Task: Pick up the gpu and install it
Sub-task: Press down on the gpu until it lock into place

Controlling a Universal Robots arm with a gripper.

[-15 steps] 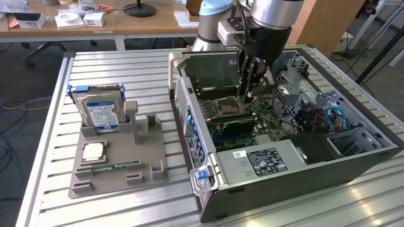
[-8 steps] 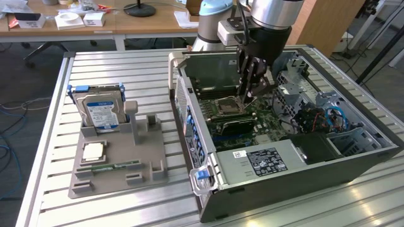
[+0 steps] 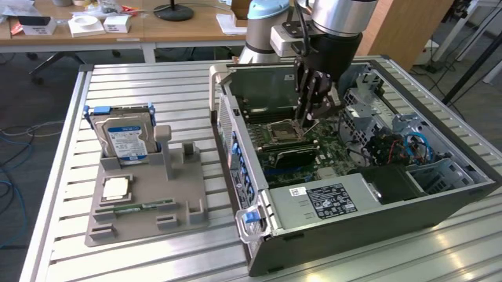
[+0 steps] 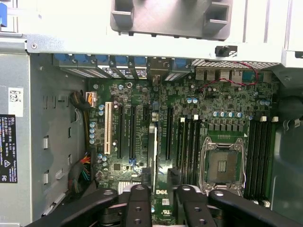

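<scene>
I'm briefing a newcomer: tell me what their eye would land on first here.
First, the open computer case on the slatted table, its green motherboard exposed. The gripper hangs inside it, over the board near the empty processor socket. To the exterior view's left, a grey holder carries an upright hard drive.

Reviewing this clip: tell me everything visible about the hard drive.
The hard drive is a boxy, silver-grey metal unit with a blue-and-white label on its broad face. A blue plastic frame wraps its upper end. It stands roughly upright on one end in a slot of the grey holder, which lies on the slatted table, to the exterior view's left of the computer case.
</scene>
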